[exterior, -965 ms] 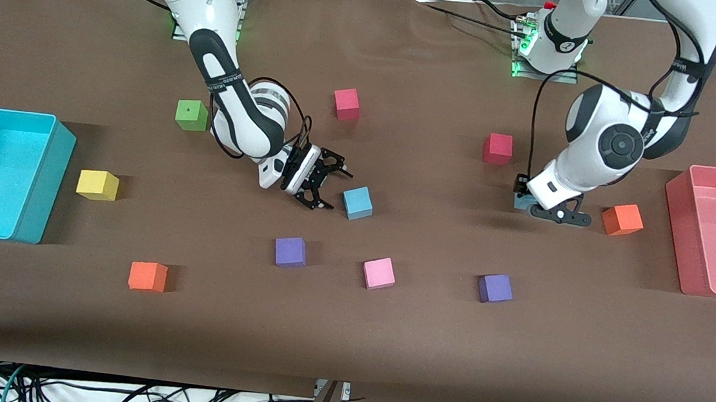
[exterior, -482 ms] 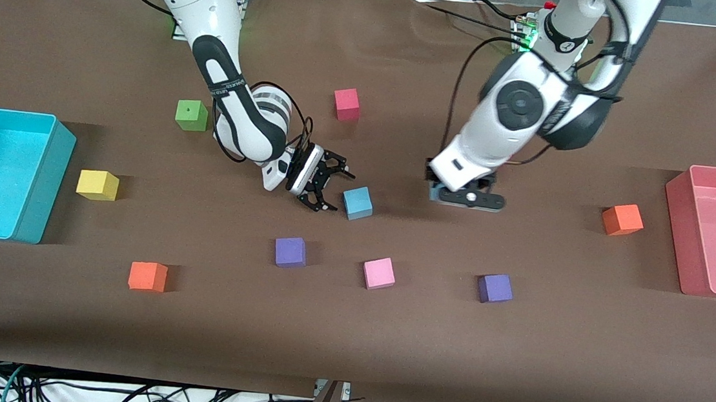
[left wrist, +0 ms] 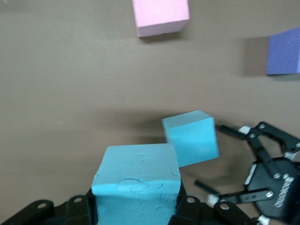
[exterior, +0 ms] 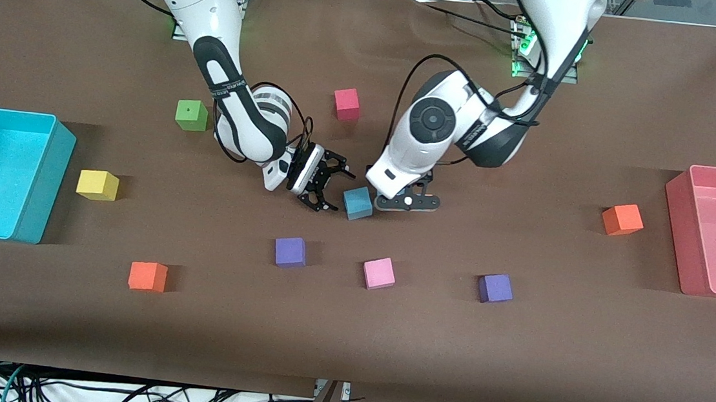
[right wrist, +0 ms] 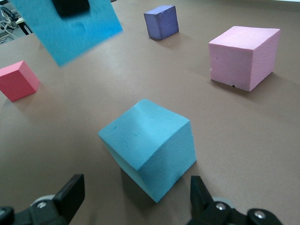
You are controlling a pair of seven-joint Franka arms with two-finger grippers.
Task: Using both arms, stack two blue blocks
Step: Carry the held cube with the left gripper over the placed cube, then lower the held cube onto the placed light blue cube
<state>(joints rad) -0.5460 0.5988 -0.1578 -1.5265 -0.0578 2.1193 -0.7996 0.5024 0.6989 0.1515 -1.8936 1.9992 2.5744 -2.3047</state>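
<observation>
One blue block [exterior: 358,202] resting, held blue block [left wrist: 137,186] above

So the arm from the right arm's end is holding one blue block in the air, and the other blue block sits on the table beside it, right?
Not quite. The left end effector holds the carried blue block, as the left wrist view shows. The right end effector is open and empty beside the blue block on the table.
</observation>
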